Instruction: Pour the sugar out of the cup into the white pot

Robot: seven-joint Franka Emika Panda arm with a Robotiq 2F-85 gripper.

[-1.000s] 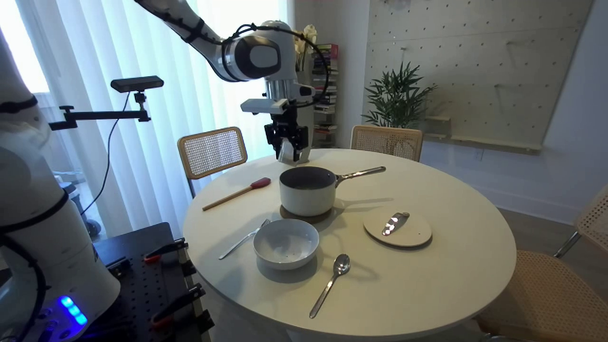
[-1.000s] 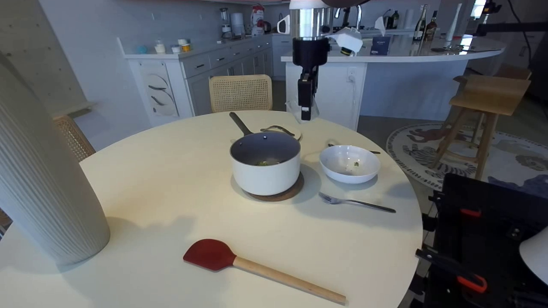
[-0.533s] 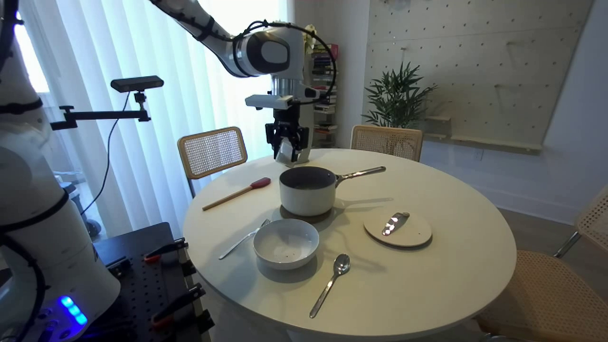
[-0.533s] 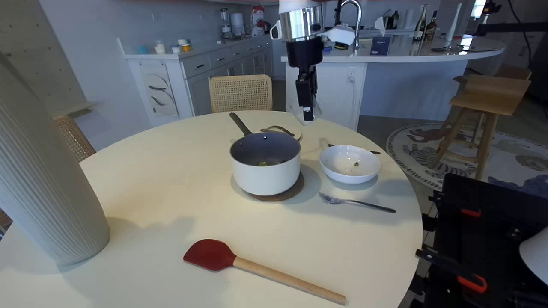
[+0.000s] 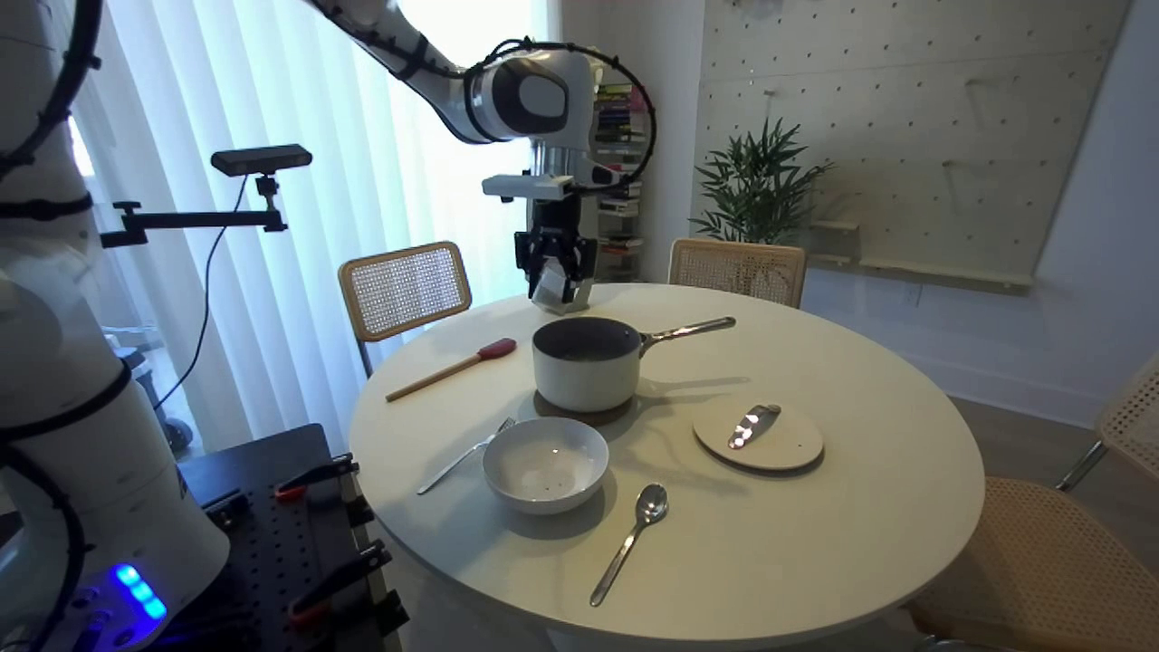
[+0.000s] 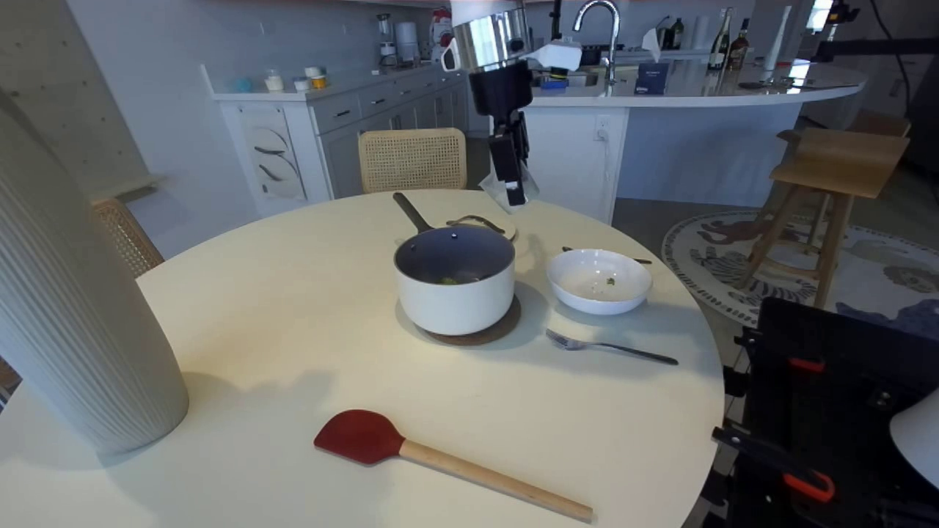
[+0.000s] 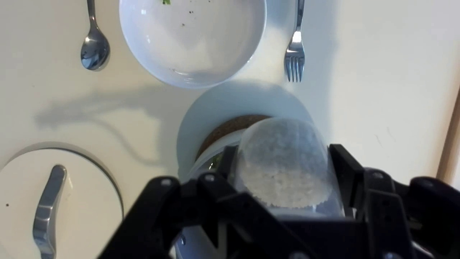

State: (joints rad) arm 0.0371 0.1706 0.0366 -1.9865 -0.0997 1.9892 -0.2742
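Fingers [image 7: 346,169] of the robot's gripper [image 7: 283,160] clasp the sides of a clear cup [image 7: 282,140], its load of white, grainy sugar [image 7: 287,190] visible through the wall. The cup hangs tilted in midair, higher than the rim of the white pot [image 6: 455,308] and apart from it; in the wrist view the pot lies beyond and partly behind it.

By all appearances the pick-up is done and the pour is not: a good quantity sits in the cup, and no falling stream shows. What seems left is to bring the cup squarely over the pot and tip it out. Bits of green lie inside the pot, which stands on a brown trivet [image 6: 506,321]; whether it also holds sugar cannot be told.

Around it on the round table [image 5: 851,534] are a white bowl [image 6: 598,304], a fork [image 6: 614,347], a spoon [image 5: 630,543] and a pale lid [image 5: 792,444], with a spatula [image 6: 455,466] and a ribbed vase [image 6: 70,308] farther out. No brand can be made out on the cookware. Beyond, a dark box [image 6: 651,78], bottles [image 6: 737,51] and books [image 5: 617,136] show no writing large enough to read.
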